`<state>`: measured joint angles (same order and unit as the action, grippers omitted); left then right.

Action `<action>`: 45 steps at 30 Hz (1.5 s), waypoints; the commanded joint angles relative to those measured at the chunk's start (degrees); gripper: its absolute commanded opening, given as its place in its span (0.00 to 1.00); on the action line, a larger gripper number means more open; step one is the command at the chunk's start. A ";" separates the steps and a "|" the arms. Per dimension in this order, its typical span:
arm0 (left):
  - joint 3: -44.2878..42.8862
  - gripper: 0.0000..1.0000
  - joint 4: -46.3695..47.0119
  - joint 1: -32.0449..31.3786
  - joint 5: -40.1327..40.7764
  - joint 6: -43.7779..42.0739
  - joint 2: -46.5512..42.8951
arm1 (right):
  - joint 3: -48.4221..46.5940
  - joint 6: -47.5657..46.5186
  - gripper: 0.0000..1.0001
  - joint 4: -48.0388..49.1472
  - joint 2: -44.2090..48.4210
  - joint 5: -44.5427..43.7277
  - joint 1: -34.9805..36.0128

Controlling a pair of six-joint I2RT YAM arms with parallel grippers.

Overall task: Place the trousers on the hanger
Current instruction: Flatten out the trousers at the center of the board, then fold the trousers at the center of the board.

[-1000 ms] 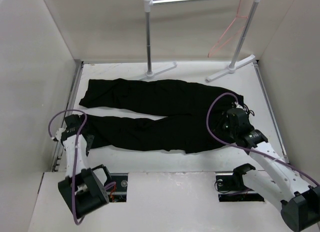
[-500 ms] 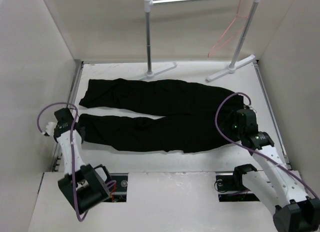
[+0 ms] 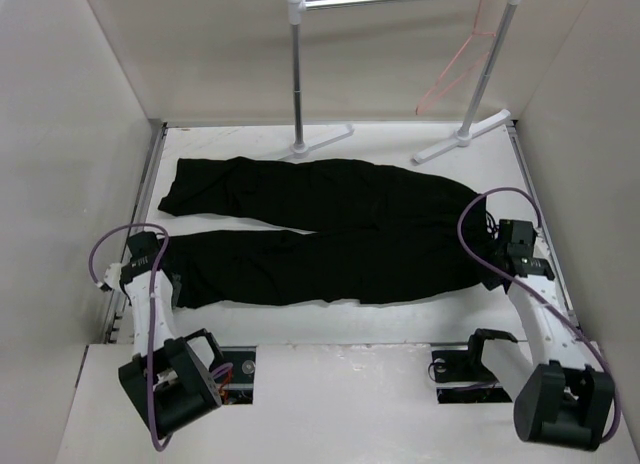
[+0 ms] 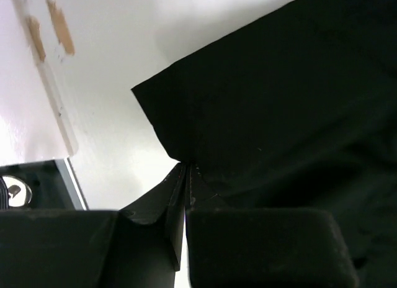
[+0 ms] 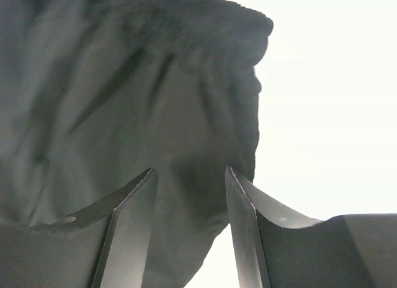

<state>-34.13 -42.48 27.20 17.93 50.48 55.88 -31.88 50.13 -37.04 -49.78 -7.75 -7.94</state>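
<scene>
The black trousers (image 3: 320, 224) lie flat across the table, legs to the left and waist to the right. My left gripper (image 3: 165, 274) is at the cuff of the near leg. In the left wrist view the gripper (image 4: 186, 170) is shut on the hem edge of the trousers (image 4: 279, 114). My right gripper (image 3: 490, 254) is at the waist end. In the right wrist view the gripper (image 5: 189, 173) is open, its jaws astride the waist edge of the trousers (image 5: 124, 83). The pink-red hanger (image 3: 455, 64) hangs on the rack at the back right.
The white and silver rack (image 3: 297, 74) stands at the back, its feet on the table just beyond the trousers. Side walls close in the table left and right. The table's left rim (image 4: 53, 95) runs close to the left gripper.
My right gripper has swung right, off the trousers, to the waist edge. My left gripper went out to the left, then came back onto the near leg's cuff, which has shifted a little.
</scene>
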 commanded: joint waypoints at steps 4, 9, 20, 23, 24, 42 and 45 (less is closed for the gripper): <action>-2.69 0.00 2.66 -0.17 -0.27 3.66 -1.03 | 0.15 3.22 0.53 2.50 -3.57 -1.74 -1.94; -4.80 0.00 3.37 -2.81 -1.06 5.42 -0.68 | -0.46 4.01 0.53 -2.58 -4.10 -1.74 -2.12; -5.33 0.00 3.54 -4.13 -1.76 5.07 -1.30 | -2.66 3.49 0.56 -9.90 1.62 -8.77 0.16; -5.42 0.00 4.42 -4.92 -1.41 4.89 -0.51 | -0.47 3.66 0.56 -6.31 -0.75 -6.50 0.34; -5.25 0.00 4.68 -5.09 -1.41 4.89 -0.42 | 0.32 4.10 0.55 -3.77 -2.06 -5.88 0.34; -16.31 0.00 -5.76 -0.96 12.63 -3.27 -1.29 | -8.72 -0.81 0.00 -11.66 3.02 -4.37 -2.04; -20.18 0.00 -8.58 -2.36 19.67 -7.22 -2.08 | -13.02 -6.08 0.00 -12.00 3.64 -9.36 -0.03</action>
<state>-50.06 -46.37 25.52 27.29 48.03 55.44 -40.21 49.25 -46.22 -46.61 -10.66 -9.63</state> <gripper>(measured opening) 0.006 0.043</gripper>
